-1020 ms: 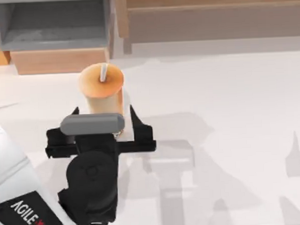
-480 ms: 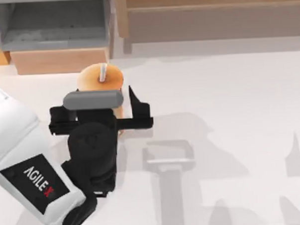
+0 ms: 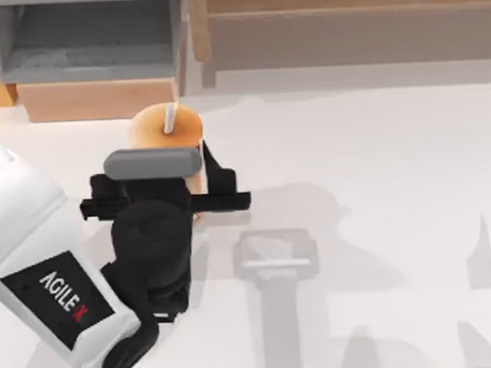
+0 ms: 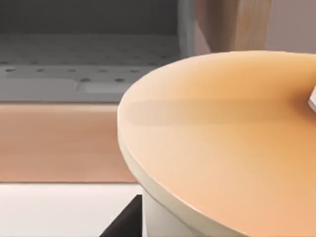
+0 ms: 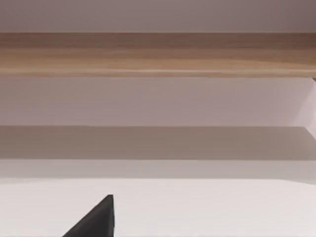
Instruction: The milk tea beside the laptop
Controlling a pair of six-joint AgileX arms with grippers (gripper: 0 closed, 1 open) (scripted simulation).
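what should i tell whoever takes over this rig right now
Left gripper: around the milk tea, fingers close on both sides of the cup, seemingly shut on it.
Right gripper: one dark fingertip in its wrist view, away from the cup.
Milk tea stands upright on the table, at its left, in front of the grey shelf.
Done: reach and grip. Left: lift the cup and set it beside the laptop.

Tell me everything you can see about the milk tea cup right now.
The milk tea is a tall cup standing upright at the table's back left, in front of a grey open compartment. It has a round, flat orange lid with a short white straw poking up, and a pale tan side below. The left gripper straddles the cup, one dark finger close against its right side; contact looks likely but isn't certain.
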